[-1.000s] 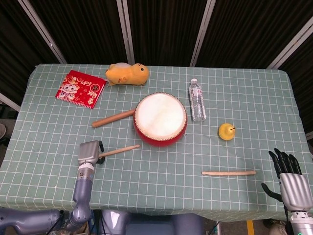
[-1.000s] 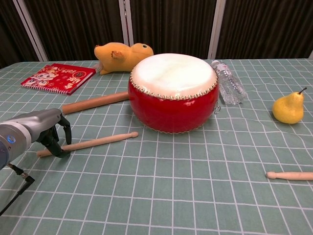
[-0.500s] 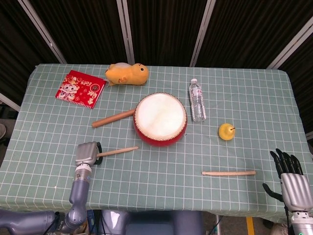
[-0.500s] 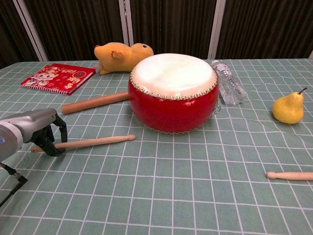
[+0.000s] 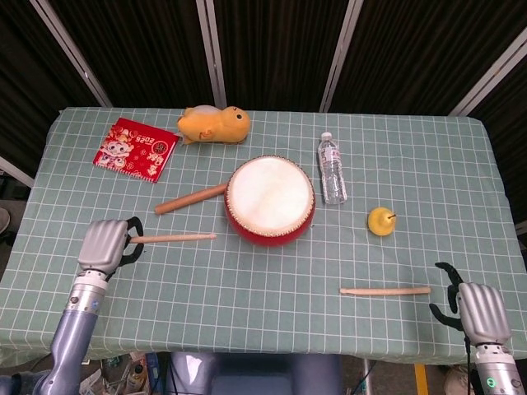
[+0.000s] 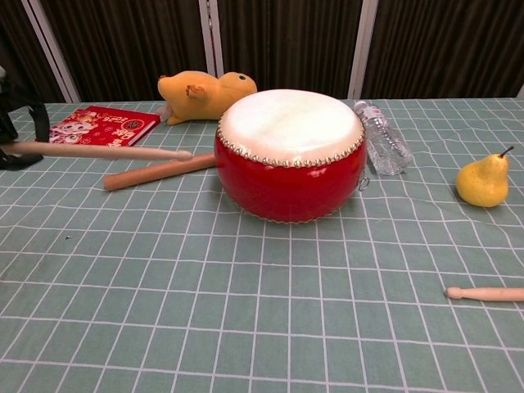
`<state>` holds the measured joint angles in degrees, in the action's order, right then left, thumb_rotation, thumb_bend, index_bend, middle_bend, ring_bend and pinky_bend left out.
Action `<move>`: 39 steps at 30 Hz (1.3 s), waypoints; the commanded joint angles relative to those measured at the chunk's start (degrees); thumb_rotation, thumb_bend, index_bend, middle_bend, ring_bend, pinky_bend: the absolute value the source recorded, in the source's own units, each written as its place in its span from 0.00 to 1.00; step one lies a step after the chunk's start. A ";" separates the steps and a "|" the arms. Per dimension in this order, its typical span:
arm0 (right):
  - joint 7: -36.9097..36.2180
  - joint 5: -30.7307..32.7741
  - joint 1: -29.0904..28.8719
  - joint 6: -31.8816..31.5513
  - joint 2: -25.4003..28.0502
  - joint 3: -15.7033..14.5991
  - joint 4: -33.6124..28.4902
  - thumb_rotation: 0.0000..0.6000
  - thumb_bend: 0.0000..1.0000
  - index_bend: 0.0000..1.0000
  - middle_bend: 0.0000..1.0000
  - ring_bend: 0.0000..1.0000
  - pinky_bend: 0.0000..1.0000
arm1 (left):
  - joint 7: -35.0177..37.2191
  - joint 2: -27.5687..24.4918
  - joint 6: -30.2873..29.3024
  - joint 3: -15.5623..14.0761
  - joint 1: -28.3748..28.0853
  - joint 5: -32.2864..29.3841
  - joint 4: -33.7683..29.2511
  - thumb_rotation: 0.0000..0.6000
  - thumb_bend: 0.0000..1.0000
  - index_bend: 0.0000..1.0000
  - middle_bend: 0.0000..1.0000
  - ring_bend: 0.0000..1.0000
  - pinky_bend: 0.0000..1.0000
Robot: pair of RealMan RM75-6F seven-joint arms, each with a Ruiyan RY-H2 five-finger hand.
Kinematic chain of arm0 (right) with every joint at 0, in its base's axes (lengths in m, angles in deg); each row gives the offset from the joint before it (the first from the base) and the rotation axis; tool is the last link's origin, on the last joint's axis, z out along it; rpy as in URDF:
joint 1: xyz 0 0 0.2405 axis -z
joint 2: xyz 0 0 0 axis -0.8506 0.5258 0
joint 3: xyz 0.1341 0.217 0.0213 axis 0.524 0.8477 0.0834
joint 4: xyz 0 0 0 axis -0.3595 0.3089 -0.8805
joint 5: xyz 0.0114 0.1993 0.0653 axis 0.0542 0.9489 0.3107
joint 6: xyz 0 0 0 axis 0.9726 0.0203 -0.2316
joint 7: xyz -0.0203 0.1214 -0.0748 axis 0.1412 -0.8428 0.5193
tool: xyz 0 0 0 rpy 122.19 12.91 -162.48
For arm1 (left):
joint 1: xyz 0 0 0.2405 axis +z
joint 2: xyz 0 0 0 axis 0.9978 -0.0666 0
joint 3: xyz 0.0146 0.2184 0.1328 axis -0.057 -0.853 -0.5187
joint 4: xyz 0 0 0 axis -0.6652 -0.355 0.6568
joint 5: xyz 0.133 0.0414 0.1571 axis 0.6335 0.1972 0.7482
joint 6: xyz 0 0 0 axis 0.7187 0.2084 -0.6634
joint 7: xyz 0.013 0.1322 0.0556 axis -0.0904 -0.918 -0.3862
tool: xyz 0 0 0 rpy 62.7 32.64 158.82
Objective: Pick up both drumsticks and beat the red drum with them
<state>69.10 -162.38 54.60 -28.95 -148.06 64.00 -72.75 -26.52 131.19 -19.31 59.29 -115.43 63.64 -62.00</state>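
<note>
- Left hand (image 5: 105,243) sits near the counter (image 5: 247,296) left edge; its fingers grip one drumstick (image 5: 173,238), long axis level, tip toward the red drum (image 5: 271,200).
- Right hand (image 5: 475,306) is at the front right edge, fingers curled, holding nothing.
- Second drumstick (image 5: 385,290) lies flat beside it, left-right.
- Water bottle (image 5: 332,167) lies capped beside the drum.
</note>
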 commanded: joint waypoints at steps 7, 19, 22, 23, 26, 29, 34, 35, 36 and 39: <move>18.50 13.33 -6.15 6.91 -7.35 2.89 -2.84 1.00 0.30 0.46 1.00 1.00 1.00 | 5.50 -7.38 0.85 0.46 1.87 3.04 -4.73 1.00 0.52 0.77 1.00 1.00 1.00; 25.24 21.51 -9.05 7.80 -14.94 3.62 4.31 1.00 0.31 0.48 1.00 1.00 1.00 | 8.03 -9.45 2.11 0.23 2.27 3.70 -4.79 1.00 0.52 0.77 1.00 1.00 1.00; 25.51 22.32 -9.47 7.88 -16.36 3.63 6.49 1.00 0.31 0.48 1.00 1.00 1.00 | 8.24 -9.35 2.35 -0.10 2.35 3.83 -4.44 1.00 0.52 0.77 1.00 1.00 1.00; 25.46 22.57 -9.59 7.93 -16.80 3.66 7.15 1.00 0.31 0.48 1.00 1.00 1.00 | 8.27 -9.31 2.42 -0.22 2.38 3.89 -4.32 1.00 0.52 0.77 1.00 1.00 1.00; 25.28 23.25 -9.85 8.11 -17.72 3.74 8.62 1.00 0.31 0.49 1.00 1.00 1.00 | 8.47 -9.25 2.54 -0.36 2.42 4.11 -4.08 1.00 0.52 0.77 1.00 1.00 1.00; 25.45 23.94 -10.08 8.31 -18.43 3.72 9.97 1.00 0.31 0.50 1.00 1.00 1.00 | 8.68 -9.22 2.65 -0.27 2.35 4.14 -3.87 1.00 0.52 0.77 1.00 1.00 1.00; 25.59 26.13 -10.48 9.16 -19.85 3.72 13.36 1.00 0.31 0.50 1.00 1.00 1.00 | 8.77 -9.29 2.83 -0.21 2.20 4.36 -3.97 1.00 0.52 0.77 1.00 1.00 1.00; 25.58 26.38 -10.53 9.24 -20.06 3.73 13.77 1.00 0.31 0.50 1.00 1.00 1.00 | 8.73 -9.30 2.86 -0.24 2.18 4.41 -4.03 1.00 0.52 0.77 1.00 1.00 1.00; 25.58 26.58 -10.59 9.31 -20.22 3.72 14.08 1.00 0.31 0.50 1.00 1.00 1.00 | 8.68 -9.31 2.88 -0.28 2.17 4.42 -4.07 1.00 0.52 0.77 1.00 1.00 1.00; 25.86 27.50 -10.76 9.70 -20.59 3.63 15.03 1.00 0.31 0.50 1.00 1.00 1.00 | 8.46 -9.26 2.89 -0.36 2.12 4.42 -4.18 1.00 0.52 0.77 1.00 1.00 1.00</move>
<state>94.83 -135.15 43.95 -19.41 -168.49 67.66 -57.97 -18.04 121.91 -16.41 58.95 -113.30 68.06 -66.16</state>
